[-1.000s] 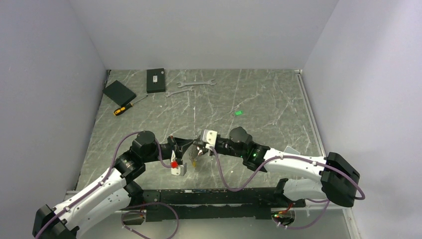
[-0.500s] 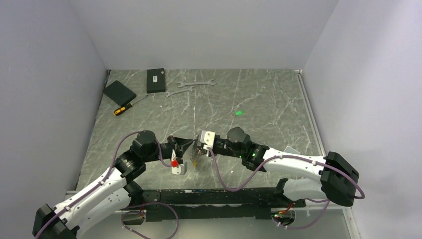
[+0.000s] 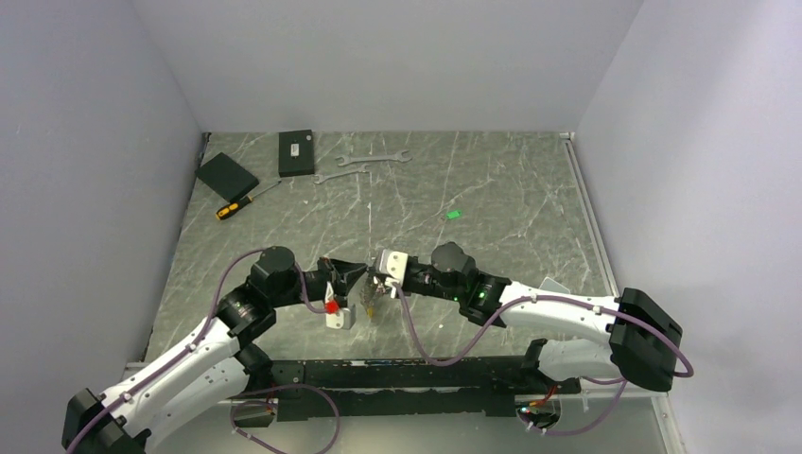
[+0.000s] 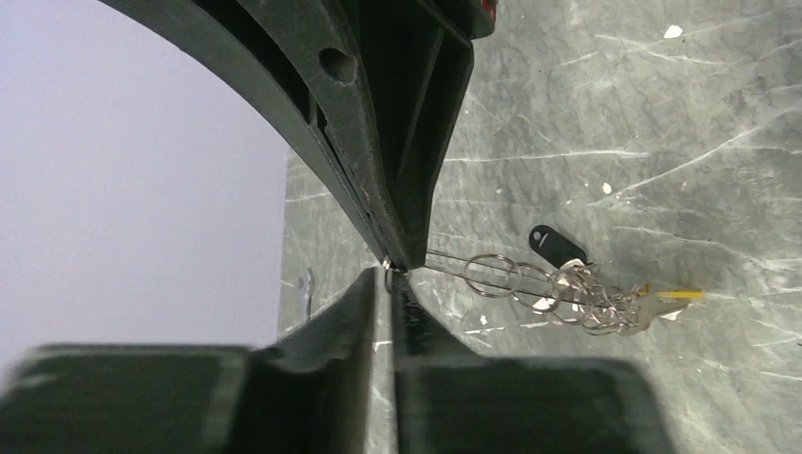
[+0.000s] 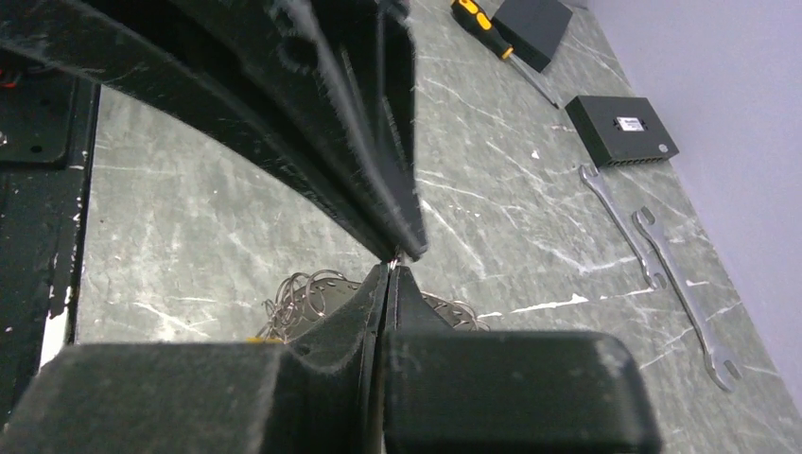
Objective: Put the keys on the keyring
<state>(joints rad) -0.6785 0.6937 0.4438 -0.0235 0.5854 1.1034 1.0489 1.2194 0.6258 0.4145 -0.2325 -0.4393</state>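
The keys (image 3: 453,215) show as a small bright green tag lying alone on the table, far right of both grippers. The keyring (image 4: 492,275) is a thin wire ring carrying small rings, a chain, a black-headed key (image 4: 556,246) and a yellow tag (image 4: 676,295). My left gripper (image 4: 390,270) is starting to open on the ring's wire. My right gripper (image 5: 392,265) is shut on the same ring, tip to tip with the left. In the top view the left gripper (image 3: 352,286) and right gripper (image 3: 374,282) meet above the near table, and the ring's load (image 3: 369,305) hangs below them.
Two silver wrenches (image 3: 364,165) lie at the back, also in the right wrist view (image 5: 662,255). A black box (image 3: 296,152), a second black box (image 3: 226,174) and a yellow-handled screwdriver (image 3: 232,208) sit at the back left. Walls close in left, back and right.
My right gripper has just shut on the ring. The left is starting to open. The green-tagged keys have not moved.
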